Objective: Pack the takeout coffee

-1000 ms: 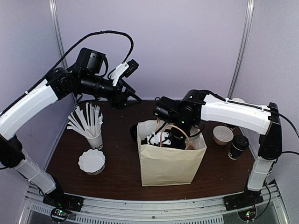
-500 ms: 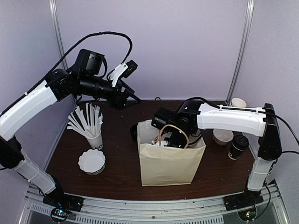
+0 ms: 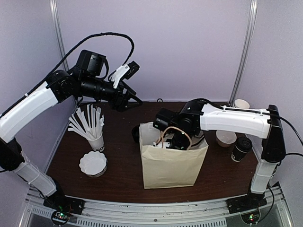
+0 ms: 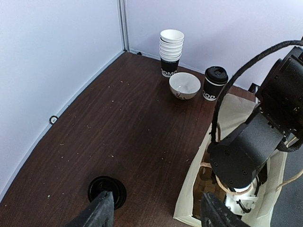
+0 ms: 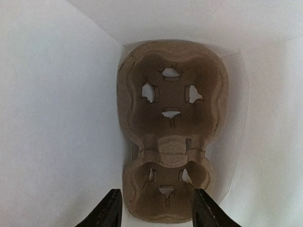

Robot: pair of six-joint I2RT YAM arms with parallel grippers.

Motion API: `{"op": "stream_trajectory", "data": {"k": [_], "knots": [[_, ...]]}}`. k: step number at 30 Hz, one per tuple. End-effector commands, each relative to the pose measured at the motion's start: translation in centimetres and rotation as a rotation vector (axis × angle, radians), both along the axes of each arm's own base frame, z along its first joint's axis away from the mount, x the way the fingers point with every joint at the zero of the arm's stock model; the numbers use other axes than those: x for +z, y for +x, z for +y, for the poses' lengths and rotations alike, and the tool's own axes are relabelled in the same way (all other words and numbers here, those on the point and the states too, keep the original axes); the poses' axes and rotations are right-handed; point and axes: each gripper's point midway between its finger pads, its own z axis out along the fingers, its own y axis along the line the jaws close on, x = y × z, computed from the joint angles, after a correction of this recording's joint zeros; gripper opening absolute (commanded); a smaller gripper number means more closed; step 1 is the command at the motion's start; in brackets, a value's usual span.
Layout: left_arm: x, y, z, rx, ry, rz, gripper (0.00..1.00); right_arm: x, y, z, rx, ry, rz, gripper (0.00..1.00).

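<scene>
The coffee cup (image 3: 241, 148) stands on the table (image 3: 118, 165), right of the right gripper (image 5: 156, 201), which is inside the paper bag (image 3: 173, 165), spread empty above a cardboard carrier (image 5: 173, 127). The left gripper (image 4: 156, 215) hangs released, just left of the bag.

Pale lilac walls (image 3: 189, 42) on three sides, plain, under soft and even light. Two slim metal posts (image 3: 57, 28) upright in the back corners. Dark brown wood-grain table (image 3: 123, 175) reaching wall to wall, flecked with pale specks in the left wrist view. Ribbed aluminium rail (image 3: 156, 210) along the near edge, silver-grey, slightly curved
</scene>
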Motion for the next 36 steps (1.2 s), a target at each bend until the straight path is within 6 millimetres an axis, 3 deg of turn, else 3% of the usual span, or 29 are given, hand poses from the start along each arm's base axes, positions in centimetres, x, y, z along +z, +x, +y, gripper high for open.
{"op": "stream_trajectory", "data": {"k": [1, 10, 18, 23, 30, 36], "knots": [[1.8, 0.1, 0.2, -0.001, -0.039, -0.042, 0.66, 3.3, -0.6, 0.3, 0.010, 0.050, -0.008, 0.54], [-0.4, -1.0, -0.6, -0.087, -0.002, 0.029, 0.65, 8.1, -0.9, -0.1, 0.042, 0.129, -0.054, 0.55], [-1.2, -4.1, -2.0, -0.250, -0.046, 0.172, 0.65, 7.6, -1.2, -0.4, 0.043, 0.121, -0.044, 0.55], [-2.8, -6.2, -2.7, -0.318, -0.017, 0.250, 0.65, 8.9, -1.2, -0.8, 0.051, 0.148, -0.070, 0.55], [-5.1, -4.6, -3.6, -0.245, 0.036, 0.250, 0.63, 9.4, -1.6, -1.3, 0.063, 0.157, -0.073, 0.55], [-4.1, -4.2, -5.7, -0.284, -0.042, 0.278, 0.50, 9.2, -2.1, -1.8, 0.077, 0.151, -0.062, 0.55]]}}
